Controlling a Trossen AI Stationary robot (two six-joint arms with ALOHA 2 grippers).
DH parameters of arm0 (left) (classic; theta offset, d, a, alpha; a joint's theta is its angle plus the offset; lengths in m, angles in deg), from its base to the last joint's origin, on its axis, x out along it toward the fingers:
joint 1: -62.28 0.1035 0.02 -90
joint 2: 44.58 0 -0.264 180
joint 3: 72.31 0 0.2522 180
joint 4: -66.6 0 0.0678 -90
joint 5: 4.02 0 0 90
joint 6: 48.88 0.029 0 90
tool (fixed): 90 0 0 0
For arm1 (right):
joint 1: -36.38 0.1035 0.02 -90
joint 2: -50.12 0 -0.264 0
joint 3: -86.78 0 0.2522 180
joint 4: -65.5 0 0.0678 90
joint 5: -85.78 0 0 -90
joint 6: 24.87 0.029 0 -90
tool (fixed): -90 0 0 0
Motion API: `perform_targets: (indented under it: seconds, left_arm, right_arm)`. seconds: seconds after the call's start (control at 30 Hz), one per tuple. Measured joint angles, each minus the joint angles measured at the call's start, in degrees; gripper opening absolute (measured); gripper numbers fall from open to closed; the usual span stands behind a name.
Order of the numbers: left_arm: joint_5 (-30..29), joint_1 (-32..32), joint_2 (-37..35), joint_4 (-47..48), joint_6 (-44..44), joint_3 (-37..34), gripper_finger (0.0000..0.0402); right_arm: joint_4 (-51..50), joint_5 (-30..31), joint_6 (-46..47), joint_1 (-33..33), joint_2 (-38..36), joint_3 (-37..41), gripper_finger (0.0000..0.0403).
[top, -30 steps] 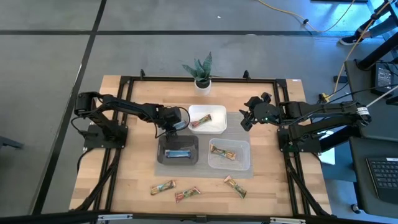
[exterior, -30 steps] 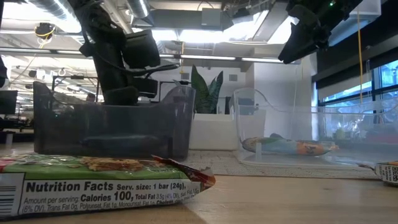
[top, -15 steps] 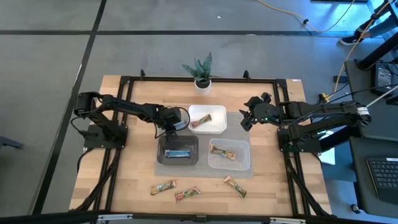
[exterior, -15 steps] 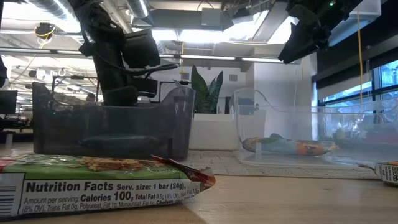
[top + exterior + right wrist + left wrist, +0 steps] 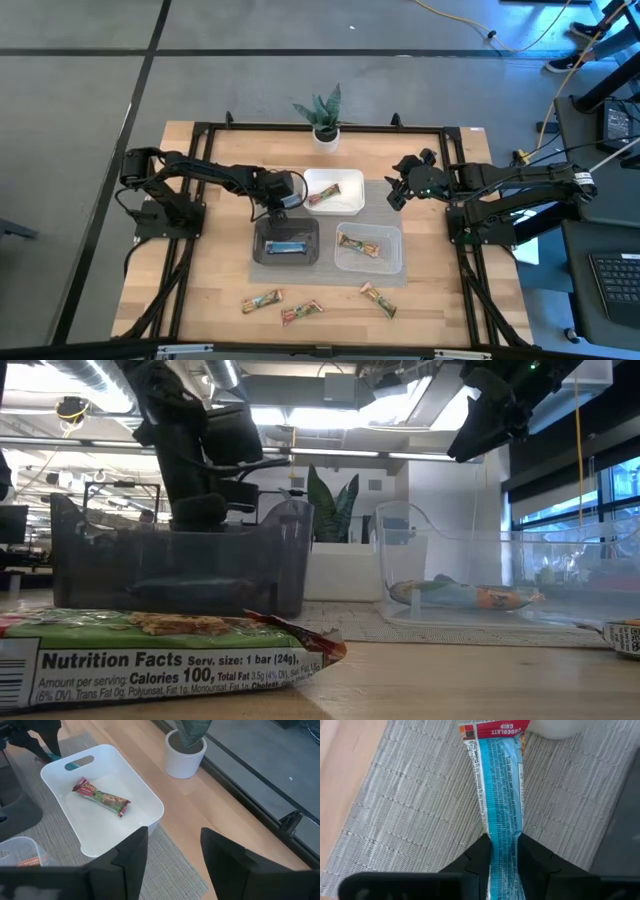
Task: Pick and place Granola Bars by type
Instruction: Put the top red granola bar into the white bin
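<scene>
My left gripper (image 5: 278, 198) (image 5: 504, 842) is shut on a blue granola bar (image 5: 500, 790) over the grey mat, between the black tray (image 5: 262, 232) and the white tray (image 5: 352, 182). A second blue bar (image 5: 285, 246) lies flat in the black tray. A red bar (image 5: 101, 796) lies flat in the white tray, and a green-and-tan bar (image 5: 358, 245) lies in the clear tray (image 5: 392, 262). Three more bars (image 5: 261, 301) (image 5: 301, 313) (image 5: 378, 298) lie flat on the wood near the front edge. My right gripper (image 5: 393, 192) (image 5: 174, 840) hangs open above the table, right of the white tray. My left gripper pinches the blue bar between its two fingers, near one end of the wrapper (image 5: 503, 851). The fingers (image 5: 479, 855) lie across the bar and come from above. The bar hangs below them over the mat, its printed free end (image 5: 492, 730) by the white tray. Whether that end touches the mat, I cannot tell.
A potted plant (image 5: 323, 118) stands at the table's far edge behind the white tray. The three trays sit close together on the grey mat (image 5: 395, 810). Bare wood (image 5: 215, 270) lies left of the black tray. A black frame (image 5: 200, 130) runs around the table.
My left gripper has shifted and turned slightly above the black tray's far edge, and has closed on the blue bar. The right arm and the other bars have kept still.
</scene>
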Motion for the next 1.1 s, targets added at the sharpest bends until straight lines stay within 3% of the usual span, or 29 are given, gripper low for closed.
perform_targets:
  seconds: [0.3, 0.5, 0.67, 0.9, 1.1]
  left_arm:
    - [-1.07, 0.07, 0.0, 6.96, 0.96, 3.63, 0.0074]
    - [-7.66, 0.2, -0.02, 17.93, 5.21, 10.76, 0.0074]
    - [-9.05, 0.53, -0.07, 21.74, 7.21, 18.02, 0.0074]
    - [-17.51, 0.9, -0.11, 26.43, 7.47, 26.93, 0.0074]
    - [-9.99, 0.9, -0.13, 20.83, 7.72, 30.63, 0.0074]
  right_arm:
    - [-0.02, 0.0, -0.06, -0.02, 0.0, 0.0, 0.0186]
    - [0.0, -0.02, -1.24, 0.0, 0.0, 0.01, 0.0186]
    - [-0.02, -0.13, -1.05, 0.0, 0.0, 0.01, 0.0186]
    - [-0.02, -0.15, -0.95, 0.0, 0.0, 0.01, 0.0186]
    - [0.0, -0.58, -0.99, 0.0, 0.0, 0.01, 0.0186]
